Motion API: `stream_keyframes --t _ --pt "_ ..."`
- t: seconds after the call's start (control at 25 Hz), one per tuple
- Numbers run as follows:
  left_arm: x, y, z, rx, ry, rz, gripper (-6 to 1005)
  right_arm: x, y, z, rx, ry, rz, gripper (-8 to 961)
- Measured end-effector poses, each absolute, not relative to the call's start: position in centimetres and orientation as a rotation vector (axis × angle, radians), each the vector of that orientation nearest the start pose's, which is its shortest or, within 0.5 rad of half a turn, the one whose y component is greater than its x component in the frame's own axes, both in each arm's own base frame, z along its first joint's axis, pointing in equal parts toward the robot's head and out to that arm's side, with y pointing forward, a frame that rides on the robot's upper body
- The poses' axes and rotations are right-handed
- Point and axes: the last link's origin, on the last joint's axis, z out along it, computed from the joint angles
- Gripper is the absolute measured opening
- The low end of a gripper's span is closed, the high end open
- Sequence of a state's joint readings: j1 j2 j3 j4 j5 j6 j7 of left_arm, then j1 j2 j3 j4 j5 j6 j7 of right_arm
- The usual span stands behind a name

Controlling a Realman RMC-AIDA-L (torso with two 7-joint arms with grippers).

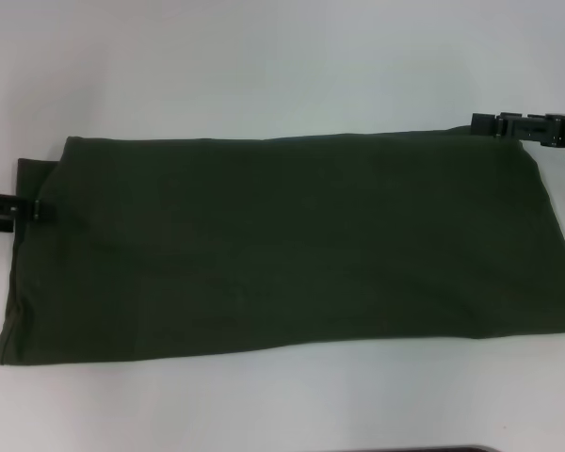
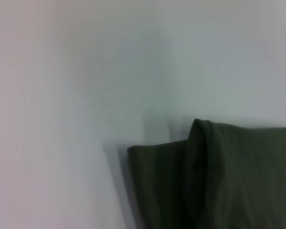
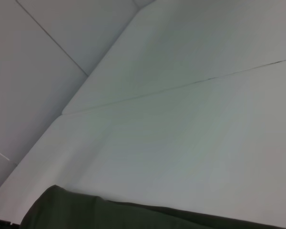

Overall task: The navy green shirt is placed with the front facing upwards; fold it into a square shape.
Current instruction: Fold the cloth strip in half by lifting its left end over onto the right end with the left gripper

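Lying flat on the white bench (image 1: 264, 56), the shirt (image 1: 292, 245) folded into a long band, plain green side up, no lettering to see. Stretching across nearly the whole width of the head view, with the near edge running straight and slightly slanted, lower on the left. At the left end a lower layer (image 1: 33, 273) sticking out a little past the upper fold, also seen in the left wrist view as two stacked layers (image 2: 219, 181) with a rounded fold above a flatter one. Touching this left end at mid height, the left gripper (image 1: 19, 209), coming in from the left border; cannot tell if closed on the cloth or open, since only dark parts at the edge are seen. Farther back, at the far right corner of the shirt, the right gripper (image 1: 508, 127), reaching in from the right border, just at the cloth edge; state also cannot be told. In the right wrist view only a strip of the shirt edge (image 3: 109, 214) on the bench, with thin seam lines (image 3: 181, 86) across the white surface beyond.
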State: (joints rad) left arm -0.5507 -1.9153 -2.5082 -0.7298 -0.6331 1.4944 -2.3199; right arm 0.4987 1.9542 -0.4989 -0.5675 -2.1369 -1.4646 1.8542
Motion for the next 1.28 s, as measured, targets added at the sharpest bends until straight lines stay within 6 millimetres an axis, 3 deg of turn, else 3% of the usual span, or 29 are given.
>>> stream_keyframes --t 1.28 --pt "-33.9 33.7 6.1 -2.233 -1.749 0.005 844 33.1 33.2 5.1 -2.321 1.398 0.648 944"
